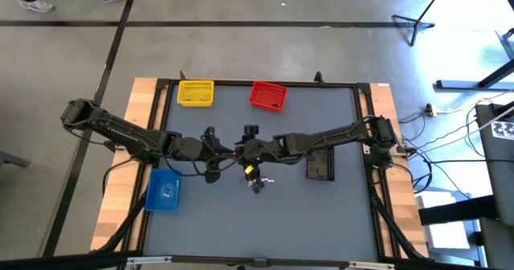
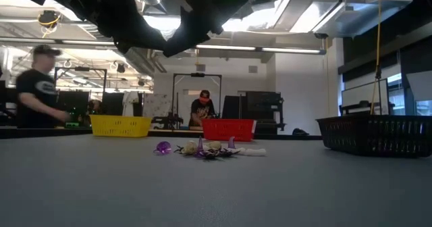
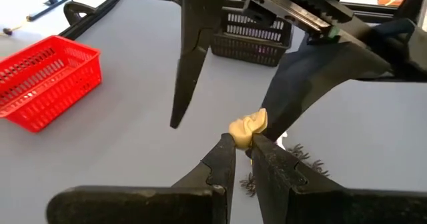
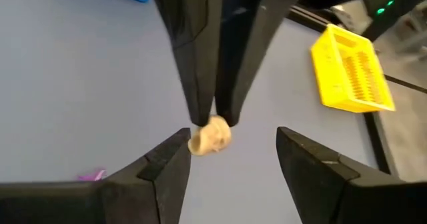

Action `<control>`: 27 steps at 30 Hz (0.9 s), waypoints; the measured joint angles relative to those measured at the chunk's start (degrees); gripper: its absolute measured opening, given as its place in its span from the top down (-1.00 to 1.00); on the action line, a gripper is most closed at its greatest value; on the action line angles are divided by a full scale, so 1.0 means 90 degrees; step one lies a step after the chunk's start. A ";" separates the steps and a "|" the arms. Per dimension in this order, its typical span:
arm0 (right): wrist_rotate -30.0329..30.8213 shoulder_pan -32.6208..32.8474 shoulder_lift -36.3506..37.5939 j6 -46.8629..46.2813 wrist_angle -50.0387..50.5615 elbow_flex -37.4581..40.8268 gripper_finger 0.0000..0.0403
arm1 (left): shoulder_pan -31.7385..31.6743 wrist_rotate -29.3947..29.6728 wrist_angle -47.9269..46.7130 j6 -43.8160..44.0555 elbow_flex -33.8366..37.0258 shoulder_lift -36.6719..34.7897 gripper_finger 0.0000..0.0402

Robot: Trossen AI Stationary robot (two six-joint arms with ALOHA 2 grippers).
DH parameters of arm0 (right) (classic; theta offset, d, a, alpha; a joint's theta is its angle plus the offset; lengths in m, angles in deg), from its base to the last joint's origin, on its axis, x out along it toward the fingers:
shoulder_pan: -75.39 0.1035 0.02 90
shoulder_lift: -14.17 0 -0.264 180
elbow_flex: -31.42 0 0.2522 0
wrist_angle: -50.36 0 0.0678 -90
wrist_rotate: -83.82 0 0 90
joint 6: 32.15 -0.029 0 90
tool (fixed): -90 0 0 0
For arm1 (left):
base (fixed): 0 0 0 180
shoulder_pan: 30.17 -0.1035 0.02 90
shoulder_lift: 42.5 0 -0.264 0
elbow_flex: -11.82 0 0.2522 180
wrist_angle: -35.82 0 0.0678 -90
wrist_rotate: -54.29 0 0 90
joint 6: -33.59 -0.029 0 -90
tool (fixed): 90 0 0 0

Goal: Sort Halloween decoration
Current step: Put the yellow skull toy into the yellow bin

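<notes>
My left gripper (image 3: 241, 144) is shut on a small pale tan skull trinket (image 3: 248, 128), held up over the middle of the table. My right gripper (image 4: 233, 134) faces it, open; its two fingers (image 3: 189, 64) stand on either side of the skull (image 4: 210, 136) without touching it. The other Halloween decoration trinkets (image 2: 206, 148), purple, pale and dark, lie in a small pile (image 1: 259, 182) on the grey table top below both grippers. Dark spider shapes (image 3: 303, 160) show past my left fingers. My left gripper pinches the skull trinket by one end (image 3: 244, 139) between its two fingertips, and most of the skull sticks out beyond them. The fingers come from the table's left side, slanting down. The skull is lifted clear of the table.
A yellow bin (image 1: 195, 92) and a red bin (image 1: 267, 96) stand at the table's far edge. A blue bin (image 1: 164, 190) is at the left and a black bin (image 1: 319, 165) is under the right arm. People (image 2: 40, 85) move in the room beyond the table.
</notes>
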 joint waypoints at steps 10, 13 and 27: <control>0.0147 0.0000 0.0002 -0.0001 0.0218 0.0000 -0.10 | 0.0000 0.0561 0.0000 -0.0003 0.0000 0.0000 0.81; 0.0147 0.0000 0.0002 0.0001 0.0328 0.0000 -0.10 | 0.0000 0.0853 -0.0002 -0.0005 0.0000 0.0000 0.81; 0.0162 0.0000 0.0002 -0.0005 0.0754 0.0000 -0.10 | -0.0349 0.1872 -0.0084 -0.0021 0.0000 -0.0002 0.81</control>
